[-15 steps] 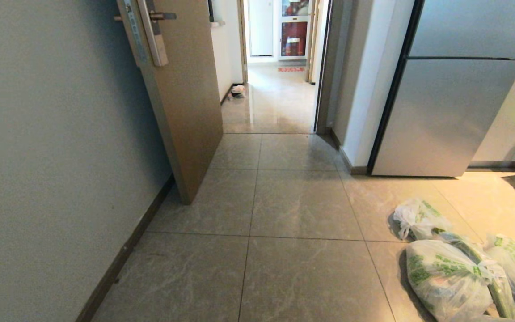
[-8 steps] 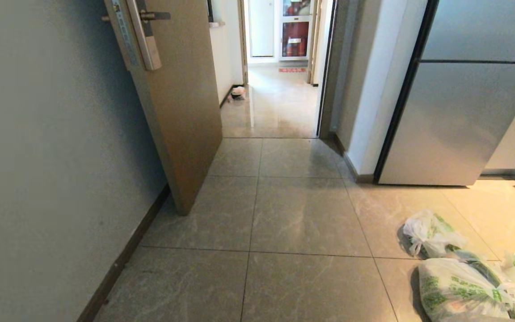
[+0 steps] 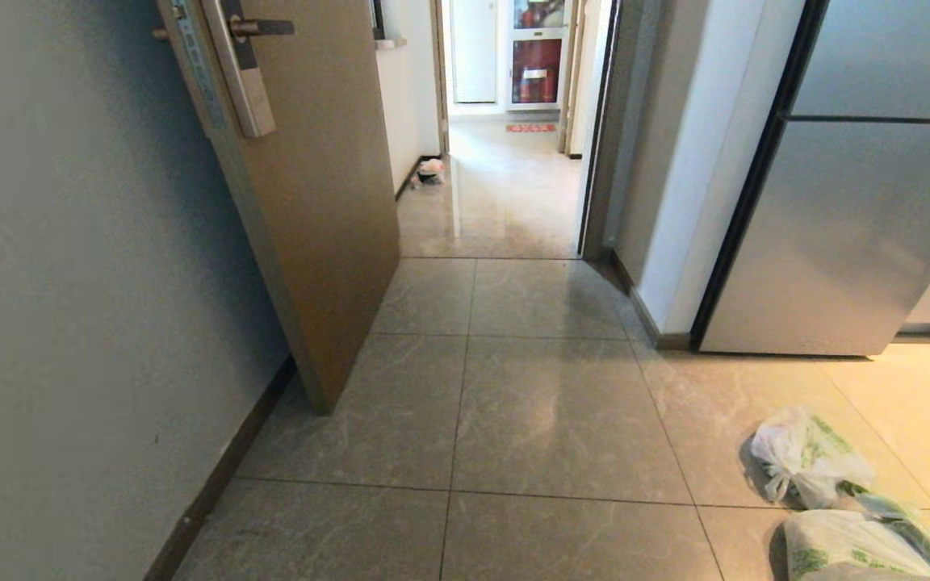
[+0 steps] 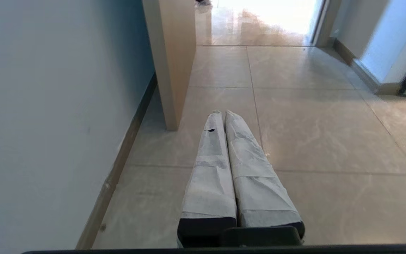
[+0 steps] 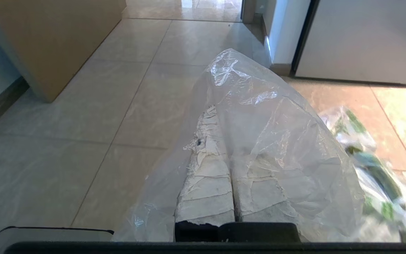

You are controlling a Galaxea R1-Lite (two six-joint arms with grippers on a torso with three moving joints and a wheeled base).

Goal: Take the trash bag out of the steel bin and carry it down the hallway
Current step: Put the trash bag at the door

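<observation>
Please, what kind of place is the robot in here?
Most likely a home, in a tiled passage beside a kitchen. A steel fridge stands on the right, an open wooden door leads into the hallway, and white grocery bags lie on the floor.

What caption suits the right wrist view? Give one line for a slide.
Right gripper shut on the clear trash bag, above glossy tiles near the open door.
</observation>
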